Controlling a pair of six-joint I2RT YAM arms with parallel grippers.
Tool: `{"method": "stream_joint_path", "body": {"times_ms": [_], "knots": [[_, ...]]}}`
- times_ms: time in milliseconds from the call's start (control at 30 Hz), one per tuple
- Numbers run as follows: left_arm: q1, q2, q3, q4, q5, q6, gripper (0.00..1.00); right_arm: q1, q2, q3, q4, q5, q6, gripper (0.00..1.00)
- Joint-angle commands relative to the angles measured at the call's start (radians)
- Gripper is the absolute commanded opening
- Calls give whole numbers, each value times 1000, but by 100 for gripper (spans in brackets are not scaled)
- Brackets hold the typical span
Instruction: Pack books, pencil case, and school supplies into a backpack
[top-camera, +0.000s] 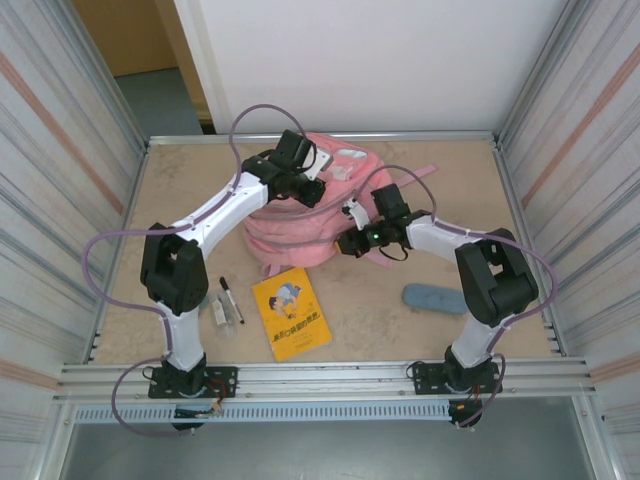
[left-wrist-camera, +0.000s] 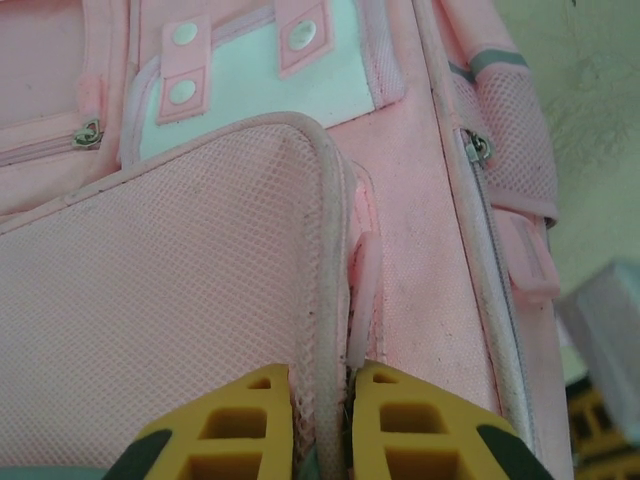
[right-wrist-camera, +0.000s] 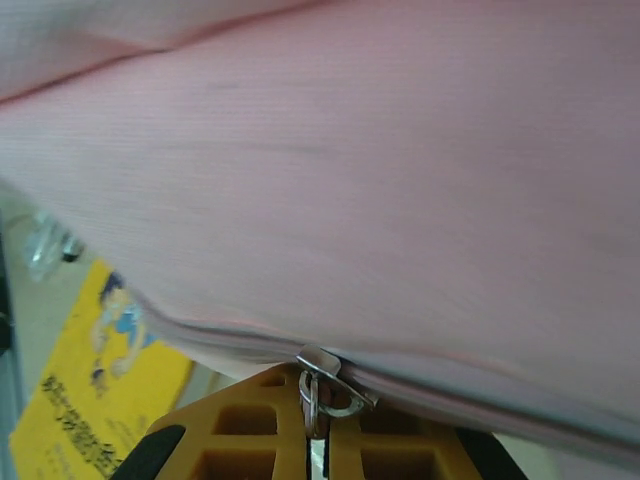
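Backpack (top-camera: 300, 225): pink, lies at 12 o'clock on the table with its front pockets up. Both arms reach onto it.

Left gripper (left-wrist-camera: 320, 385): yellow jaws pressed together on the piped edge of the backpack's mesh-textured front panel, pinching the fabric.

Right gripper (right-wrist-camera: 318, 405): jaws together on the metal zip pull (right-wrist-camera: 322, 365), at about 5 o'clock of the bag as seen from above.

Judgement: the step in hand is opening the zip; nothing is packed yet. To do it well, the left arm should act as anchor, holding the fabric taut and slightly lifted. The right should draw the pull along the line of the teeth, not away from them. Where the track curves, the wrist must turn with it. Go slowly, since the ring is small and could slip from the pads. Opposed tension should stop the bag sliding.

Room: ribbed metal wall (top-camera: 50, 170) at 9 o'clock, its twin at 3, white panel (top-camera: 380, 60) at 12.

Table (top-camera: 400, 330): tan, matt, scuffed board. An aluminium rail (top-camera: 320, 375) at 6 o'clock carries both bases.

Yellow booklet (top-camera: 291, 313): 6 o'clock, flat, cover up, apart from the bag.

Blue-grey pencil case (top-camera: 433, 297): 4 o'clock, near the right arm.

Black marker (top-camera: 231, 299): 8 o'clock, with small pale bits just beside it, too small to identify.
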Motion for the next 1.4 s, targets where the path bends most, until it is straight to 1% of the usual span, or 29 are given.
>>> {"method": "stream_joint_path", "body": {"times_ms": [0, 133, 233, 267, 333, 367, 400, 467, 533, 633, 667, 733, 800, 833, 967, 1033, 1100, 1267, 1367], "knots": [[3, -15, 25, 149, 30, -80, 0, 53, 4, 37, 50, -104, 75, 1], [3, 0, 30, 175, 25, -90, 0, 88, 19, 34, 126, -144, 158, 1], [3, -8, 26, 168, 9, -79, 0, 88, -5, 11, 141, -130, 191, 3], [4, -13, 20, 172, 3, -71, 0, 85, -19, 1, 133, -124, 189, 6], [8, -18, 10, 173, -1, -54, 0, 63, -62, -18, 103, -96, 187, 23], [11, -20, 10, 168, -3, -50, 0, 41, -96, -37, 87, -70, 192, 33], [15, -20, 13, 158, 2, -51, 0, 19, -140, -63, 74, -29, 197, 39], [19, -31, 12, 150, 8, -49, 0, -43, -235, -128, 83, 64, 222, 44], [19, -40, 3, 154, 11, -39, 0, -119, -308, -174, 89, 110, 243, 46], [21, -41, 8, 150, 17, -36, 0, -235, -359, -221, 112, 77, 261, 49], [21, -41, 13, 145, 20, -38, 0, -261, -358, -222, 107, 66, 266, 49], [21, -42, 13, 146, 28, -42, 0, -274, -342, -211, 91, 76, 255, 50], [21, -41, 14, 149, 31, -47, 0, -252, -322, -193, 81, 68, 232, 50], [21, -39, 17, 148, 31, -50, 0, -222, -316, -183, 75, 58, 214, 50], [21, -38, 28, 132, 34, -57, 0, -62, -279, -156, 77, 76, 124, 48], [21, -39, 27, 135, 33, -61, 0, 5, -272, -164, 101, 114, 81, 48], [21, -39, 25, 132, 37, -71, 0, 51, -267, -165, 111, 168, 50, 49], [21, -48, 10, 141, 46, -82, 0, 92, -219, -152, 170, 234, 49, 50], [20, -49, 10, 139, 55, -96, 0, 109, -188, -143, 200, 311, 46, 49]]}}
